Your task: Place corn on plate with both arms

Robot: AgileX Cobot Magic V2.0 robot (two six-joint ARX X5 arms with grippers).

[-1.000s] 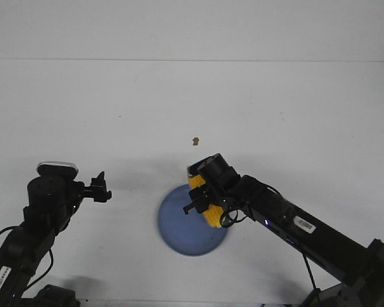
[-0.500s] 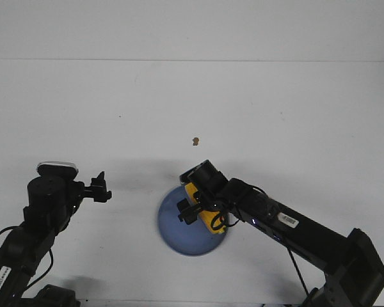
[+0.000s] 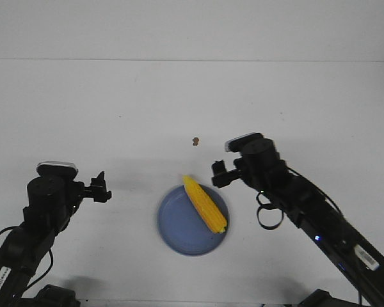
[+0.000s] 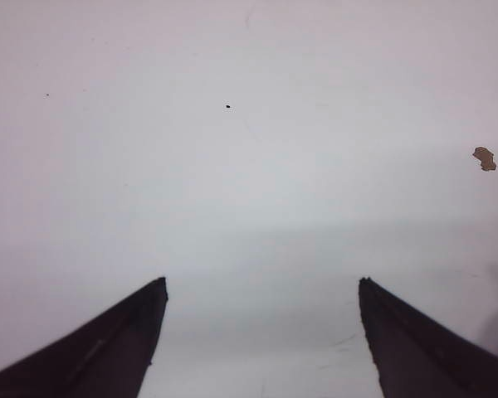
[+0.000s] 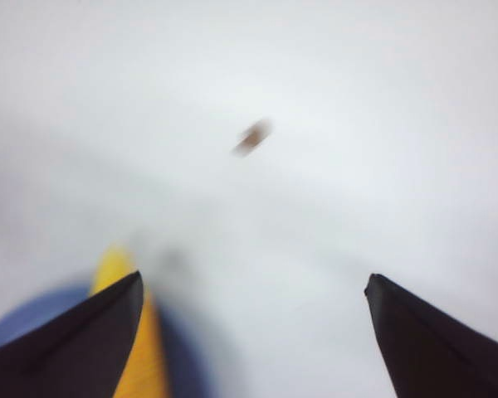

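You have the corn (image 3: 205, 204) lying slantwise on the plate (image 3: 173, 224), near the counter's front edge, so the placing looks done. The right gripper (image 3: 219, 174), jaws wide apart and empty, hangs just beside the cob's far tip. The left gripper (image 3: 101, 188), spread and empty, sits well apart toward the left edge.

The corn (image 3: 205, 204), a bright yellow tapered cob, lies free on the plate (image 3: 176, 224), running diagonally from its pointed far-left tip to its thicker near-right end at the rim. The plate is round, shallow and light blue, flat on the surface.
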